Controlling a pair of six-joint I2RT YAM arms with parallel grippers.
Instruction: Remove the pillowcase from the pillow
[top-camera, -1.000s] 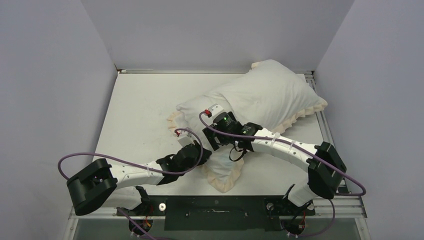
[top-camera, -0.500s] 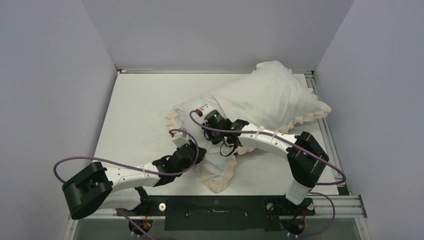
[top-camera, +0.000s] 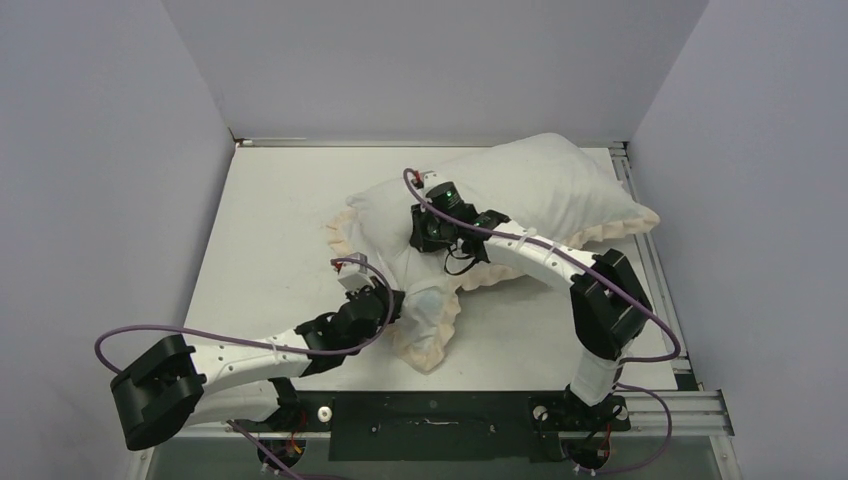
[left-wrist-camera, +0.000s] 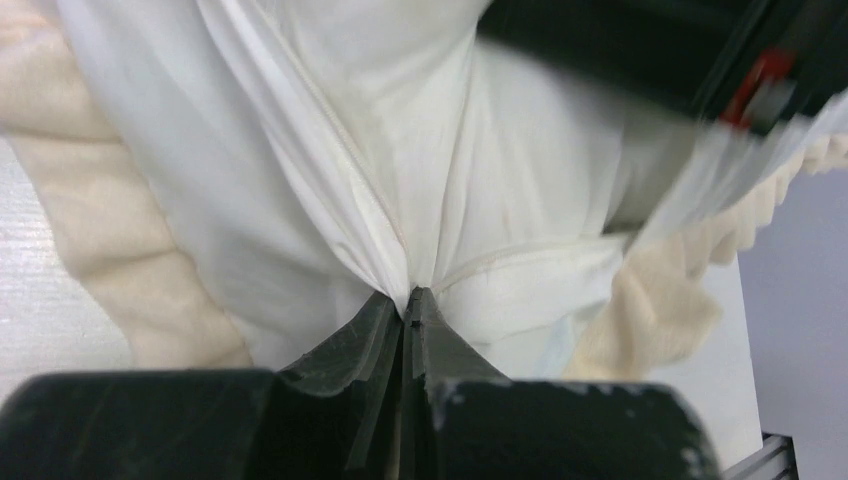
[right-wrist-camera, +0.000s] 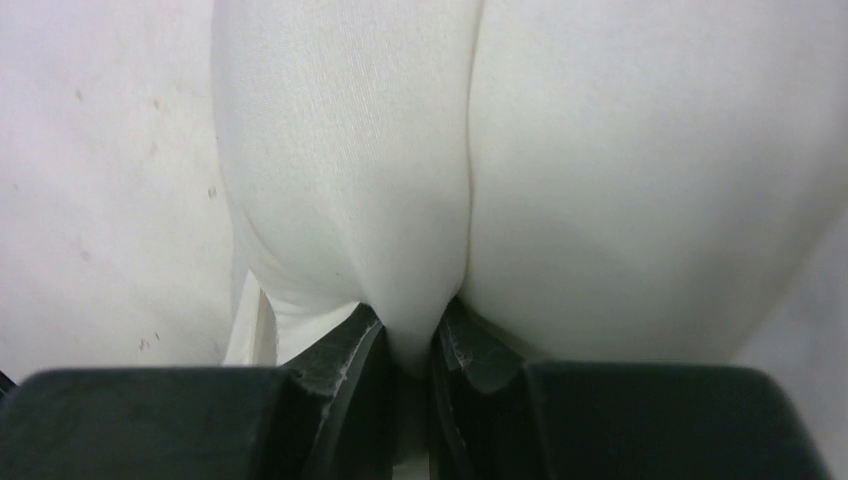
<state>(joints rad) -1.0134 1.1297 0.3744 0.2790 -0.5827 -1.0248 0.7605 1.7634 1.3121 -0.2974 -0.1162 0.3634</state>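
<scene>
While taut, pillowcase (left-wrist-camera: 300, 150) within left tool (left-wrist-camera: 408, 296).

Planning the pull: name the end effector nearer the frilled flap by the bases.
Left. The left end effector pinches the pillowcase beside that flap; right end effector grips farther back.

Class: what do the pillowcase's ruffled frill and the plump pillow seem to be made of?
The pillowcase frill looks like soft cream fleece, matte and bumpy. The pillow looks like smooth white woven cloth, perhaps cotton: fine weave shows.
</scene>
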